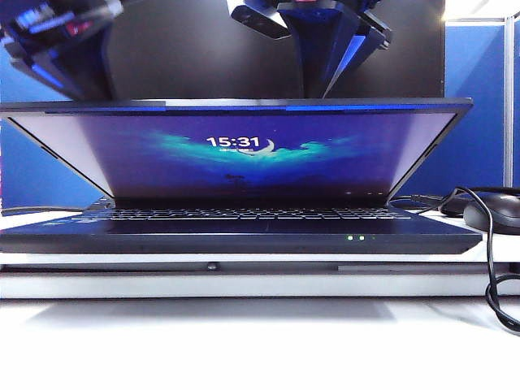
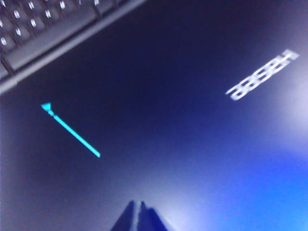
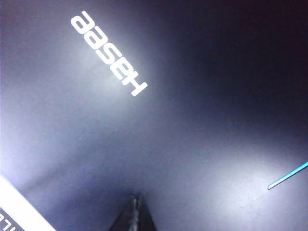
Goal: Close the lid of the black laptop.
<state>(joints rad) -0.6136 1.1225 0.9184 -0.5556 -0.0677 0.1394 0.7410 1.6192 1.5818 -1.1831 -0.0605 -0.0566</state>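
Filling the width of the white bench (image 1: 244, 341), the black laptop (image 1: 244, 231) sits square to the exterior camera, small green lights on its front edge. The lid (image 1: 244, 162) is tipped well forward over the keyboard (image 1: 244, 214), roughly half shut, its screen showing blue wallpaper and the time 15:31. Behind it stands a larger dark monitor (image 1: 187, 49). A black mouse (image 1: 494, 213) lies near the laptop's right corner, its cable (image 1: 491, 276) looping down over the bench edge.

The left claw (image 2: 138, 211) is above the lid's outer face towards the left of the exterior view; its fingers are clenched to a point against the dark panel, holding nothing. The right claw (image 3: 134, 211) hangs above the lid near the middle, likewise clenched and empty, beside the white "Hasee" lettering (image 3: 108, 54). Whether either tip touches the lid cannot be told.
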